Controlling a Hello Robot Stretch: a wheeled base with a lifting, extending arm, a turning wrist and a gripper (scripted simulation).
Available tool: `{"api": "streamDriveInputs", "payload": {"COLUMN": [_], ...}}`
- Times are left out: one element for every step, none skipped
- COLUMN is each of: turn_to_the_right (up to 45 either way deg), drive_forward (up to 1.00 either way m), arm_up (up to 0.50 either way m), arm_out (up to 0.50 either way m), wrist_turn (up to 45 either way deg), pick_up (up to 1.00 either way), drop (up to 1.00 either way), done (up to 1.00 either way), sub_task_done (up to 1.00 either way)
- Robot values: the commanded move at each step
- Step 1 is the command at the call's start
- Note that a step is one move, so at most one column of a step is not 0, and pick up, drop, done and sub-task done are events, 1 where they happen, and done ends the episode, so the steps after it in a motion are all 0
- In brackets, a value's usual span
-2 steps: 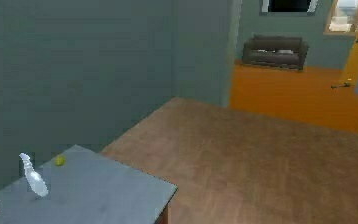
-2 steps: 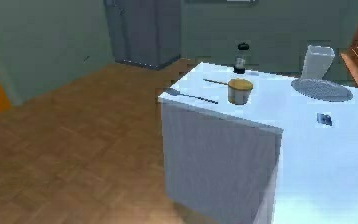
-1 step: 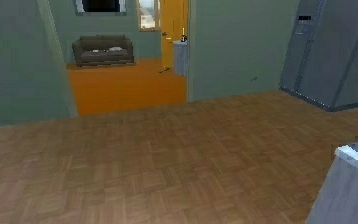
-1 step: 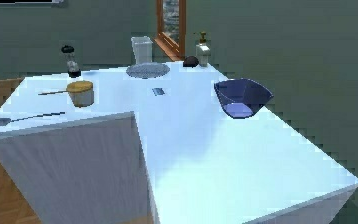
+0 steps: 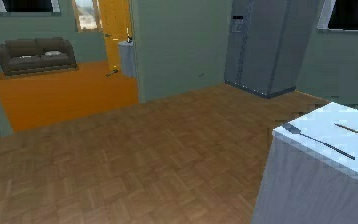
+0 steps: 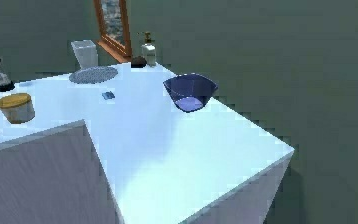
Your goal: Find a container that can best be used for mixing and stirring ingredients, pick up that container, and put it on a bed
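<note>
Bowl located on counter top

Bowl (image 6: 190, 92), dark blue and translucent, is seen upright in the arm side view, standing on the pale counter (image 6: 177, 150) toward its far right edge. A lighter patch is noted inside it at the bottom. Nothing is seen touching it.

Other items are recorded on the same counter. A grey round disc (image 6: 93, 74) lies flat to the left of the bowl, well apart from it. A white boxy appliance (image 6: 84, 52) stands behind the disc. A pump bottle (image 6: 148, 50) is placed at the far edge, with a small dark object (image 6: 137, 62) just beside it. A yellowish pot (image 6: 15, 106) stands near the view's left edge. A wood-framed picture (image 6: 112, 28) is set against the green wall behind.

In the forward view, wood floor (image 5: 157, 150) is seen ahead, with a grey refrigerator (image 5: 267, 45) against the far wall. A dark sofa (image 5: 34, 55) is seen at the left, beyond an orange floor area (image 5: 67, 95). One counter corner is seen at the lower right.

Of the gripper, the state of the fingers cannot be told.
</note>
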Motion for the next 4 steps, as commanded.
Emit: {"api": "streamDriveInputs", "payload": {"turn_to_the_right": [0.0, 0.0, 0.0, 0.0], "drive_forward": [0.0, 0.0, 0.0, 0.0], "arm_up": [0.5, 0.38, 0.0, 0.0], "arm_out": [0.0, 0.0, 0.42, 0.0], "wrist_turn": [0.0, 0.0, 0.0, 45.0], "pick_up": [0.0, 0.0, 0.0, 0.0], "drop": [0.0, 0.0, 0.0, 0.0], "done": [0.0, 0.0, 0.0, 0.0], "sub_task_done": [0.0, 0.0, 0.0, 0.0]}}
